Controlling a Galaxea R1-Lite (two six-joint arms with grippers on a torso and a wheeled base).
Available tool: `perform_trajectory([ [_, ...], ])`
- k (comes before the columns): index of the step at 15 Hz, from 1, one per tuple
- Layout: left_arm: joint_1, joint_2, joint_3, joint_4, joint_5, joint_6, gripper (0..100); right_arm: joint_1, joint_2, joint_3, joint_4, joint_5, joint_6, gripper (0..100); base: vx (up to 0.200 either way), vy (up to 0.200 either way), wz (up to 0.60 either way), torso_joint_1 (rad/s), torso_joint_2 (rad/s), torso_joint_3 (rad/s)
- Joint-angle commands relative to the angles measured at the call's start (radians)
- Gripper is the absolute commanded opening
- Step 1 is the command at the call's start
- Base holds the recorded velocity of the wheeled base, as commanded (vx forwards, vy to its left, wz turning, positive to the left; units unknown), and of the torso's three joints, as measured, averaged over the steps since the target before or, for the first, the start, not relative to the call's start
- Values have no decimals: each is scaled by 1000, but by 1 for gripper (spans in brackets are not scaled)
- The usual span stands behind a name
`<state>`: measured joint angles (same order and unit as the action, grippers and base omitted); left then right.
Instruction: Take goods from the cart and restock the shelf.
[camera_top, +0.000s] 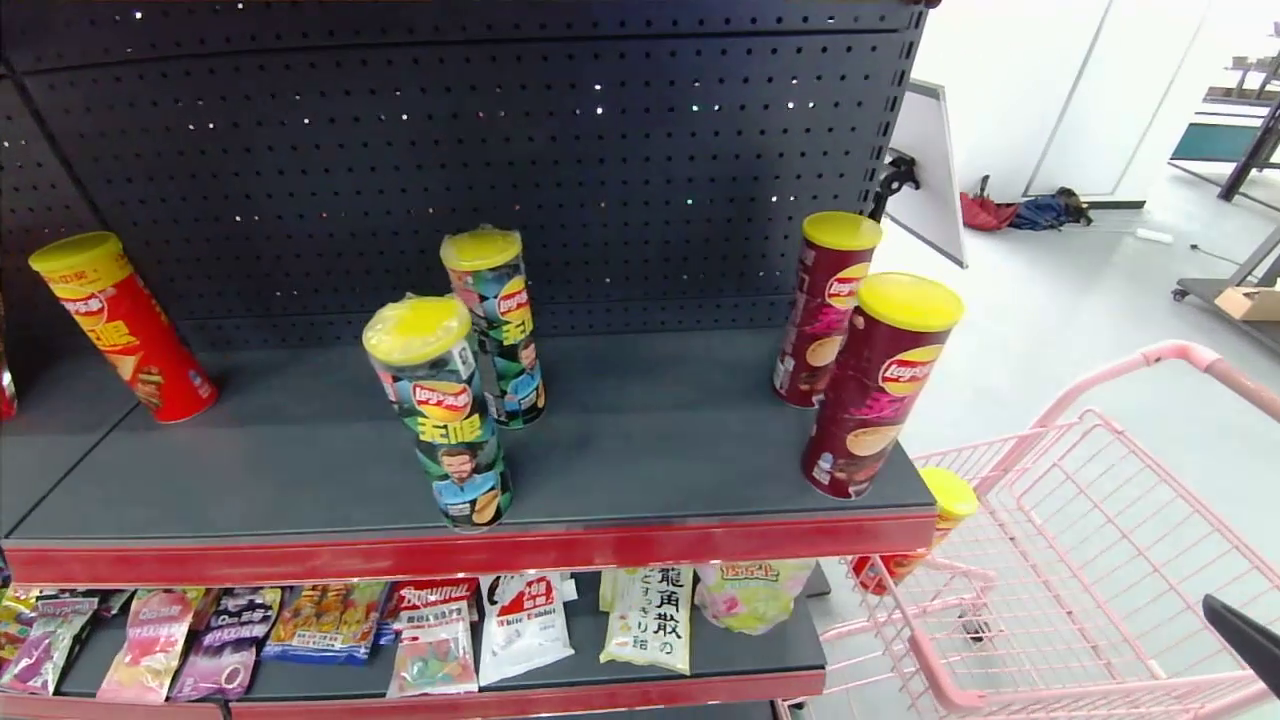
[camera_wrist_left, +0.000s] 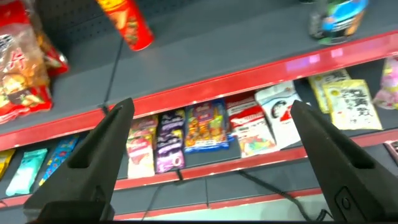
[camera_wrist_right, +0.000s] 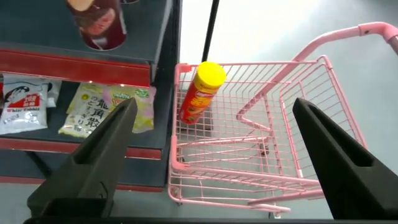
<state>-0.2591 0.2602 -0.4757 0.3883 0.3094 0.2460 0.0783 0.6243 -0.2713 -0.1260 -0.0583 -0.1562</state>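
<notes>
A red chip can (camera_wrist_right: 200, 92) with a yellow lid leans in the near-shelf corner of the pink cart (camera_wrist_right: 323, 68); it also shows in the head view as the red can (camera_top: 945, 510) in the cart (camera_top: 1080, 560). My right gripper (camera_wrist_right: 214, 104) hangs open above the cart, short of the can, holding nothing. My left gripper (camera_wrist_left: 211, 106) is open and holds nothing in front of the lower shelf's snack bags (camera_wrist_left: 205, 127). On the upper shelf (camera_top: 640, 545) stand a red can (camera_top: 120, 325), two green-black cans (camera_top: 440, 410) and two maroon cans (camera_top: 880, 385).
The lower shelf (camera_top: 750, 650) holds a row of snack bags. Free shelf room lies between the red can and the green-black cans, and between those and the maroon ones. A white board (camera_top: 930, 165) leans past the shelf's right end.
</notes>
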Motion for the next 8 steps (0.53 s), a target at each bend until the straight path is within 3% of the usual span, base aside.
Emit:
perform_trajectory([
  [1,0,2,0,1,1,4,100,1,2,7,0,0,-2,100,0,0,0,0,0,0],
  [6,0,-13,6,4,-3,18,100,1,-3,24,-1,0,-11,100,0,0,0,0,0,0],
  [8,-3,-33,20,3,-4,18,100,1,-3,26,-1,0,-14,100,0,0,-600,2,7,2],
])
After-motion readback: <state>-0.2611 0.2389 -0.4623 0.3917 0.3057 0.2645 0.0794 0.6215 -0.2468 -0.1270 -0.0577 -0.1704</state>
